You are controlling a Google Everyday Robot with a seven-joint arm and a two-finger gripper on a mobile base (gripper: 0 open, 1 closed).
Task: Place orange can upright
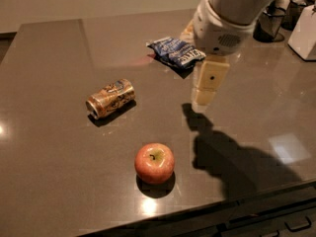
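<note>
The orange can lies on its side on the dark counter, left of centre, its silver end facing the lower left. My gripper hangs above the counter to the right of the can, well apart from it, with the white arm reaching in from the upper right. Nothing shows in its hold.
A red-yellow apple stands near the counter's front edge, between the can and the gripper. A dark blue snack bag lies behind the gripper. A dark cup and a white object stand at the far right.
</note>
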